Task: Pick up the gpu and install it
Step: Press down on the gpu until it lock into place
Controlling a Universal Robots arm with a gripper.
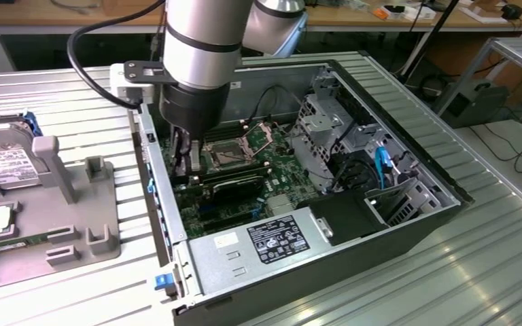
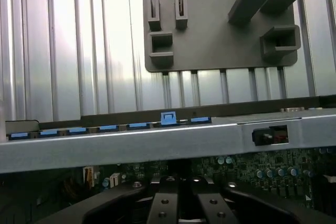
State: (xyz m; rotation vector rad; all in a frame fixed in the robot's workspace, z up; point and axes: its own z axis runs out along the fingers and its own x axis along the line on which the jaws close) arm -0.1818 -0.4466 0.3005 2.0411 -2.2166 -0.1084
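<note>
Ribbed shiny metal table, matt grey plastic holder tray, glossy silver arm.

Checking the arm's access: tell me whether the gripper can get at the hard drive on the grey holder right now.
Probably not directly: the gripper is down inside the open case, whose side wall stands between it and the hard drive. The drive itself looks uncovered above.

The arm points straight down — gripper jaws closed together.
</note>
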